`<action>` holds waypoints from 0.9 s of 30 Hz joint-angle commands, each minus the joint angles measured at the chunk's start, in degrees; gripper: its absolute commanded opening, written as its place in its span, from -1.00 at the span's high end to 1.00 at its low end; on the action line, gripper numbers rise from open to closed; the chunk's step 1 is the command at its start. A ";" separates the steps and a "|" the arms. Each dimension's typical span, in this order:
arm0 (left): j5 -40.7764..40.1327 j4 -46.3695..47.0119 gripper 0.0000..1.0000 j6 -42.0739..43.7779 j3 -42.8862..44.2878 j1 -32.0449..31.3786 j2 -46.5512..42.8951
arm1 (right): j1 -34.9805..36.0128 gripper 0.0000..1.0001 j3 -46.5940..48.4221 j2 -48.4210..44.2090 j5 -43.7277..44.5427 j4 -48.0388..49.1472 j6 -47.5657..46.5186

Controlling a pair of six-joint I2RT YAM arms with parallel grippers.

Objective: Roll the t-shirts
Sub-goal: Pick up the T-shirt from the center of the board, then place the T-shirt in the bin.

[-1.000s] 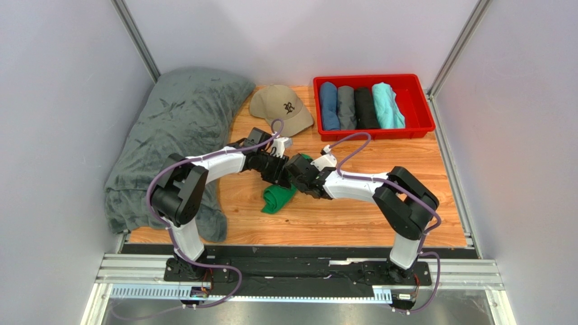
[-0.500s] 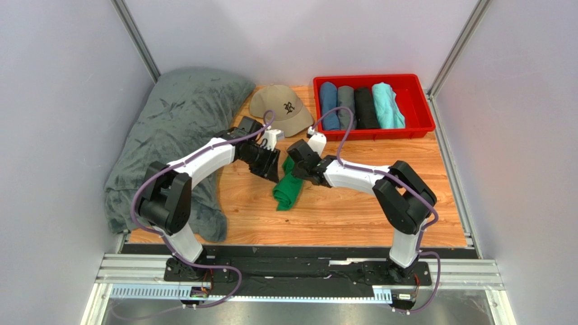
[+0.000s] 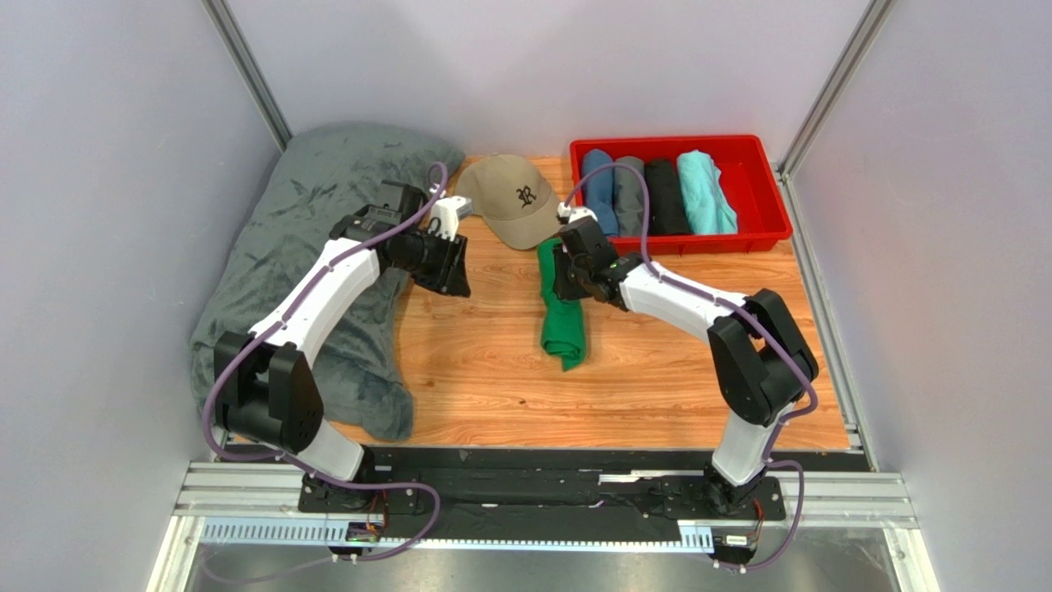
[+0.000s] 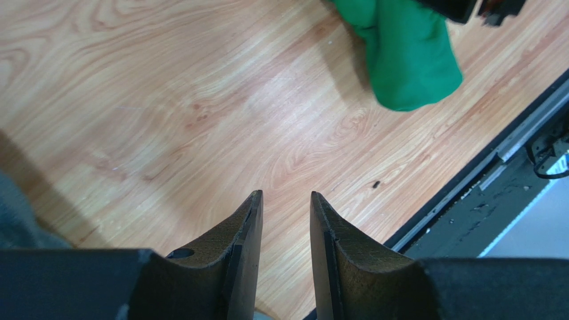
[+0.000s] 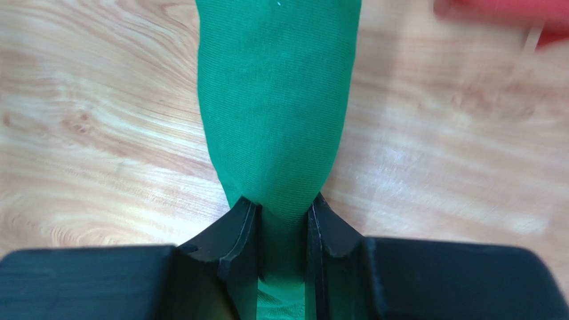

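Note:
The emerald-green t-shirt (image 3: 564, 323) is a long roll held near its middle by my right gripper (image 3: 559, 274), in front of the red bin. In the right wrist view the right gripper (image 5: 284, 210) is shut on the green t-shirt (image 5: 277, 100), which stretches away over the wood. I cannot tell whether its ends touch the table. My left gripper (image 3: 455, 271) is open and empty, well left of the roll by the blanket. In its wrist view the left gripper (image 4: 286, 197) is over bare wood, with the roll's end (image 4: 409, 63) at the upper right.
A red bin (image 3: 766, 185) at the back right holds rolled blue (image 3: 601, 204), grey (image 3: 631, 197), black (image 3: 668, 197) and aqua (image 3: 706, 191) tees. A tan cap (image 3: 513, 197) lies just left of it. A dark plush blanket (image 3: 309, 234) covers the left side. Walls close in on both sides.
My right gripper has carried the green roll back and right toward the red bin, and the roll now hangs straight. My left gripper has let go and drawn back left toward the blanket.

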 commanded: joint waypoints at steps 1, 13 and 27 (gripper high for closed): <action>-1.37 -1.94 0.22 4.59 2.01 0.69 -5.12 | -4.96 1.00 7.33 -5.64 -9.55 -4.50 -11.92; -1.46 -0.89 0.25 3.81 4.64 2.63 -4.16 | -24.56 1.00 26.47 -3.98 -27.14 -14.96 -23.97; -1.20 1.49 0.28 0.73 10.88 2.80 3.92 | -44.18 1.00 53.36 16.58 -43.15 -24.55 -27.41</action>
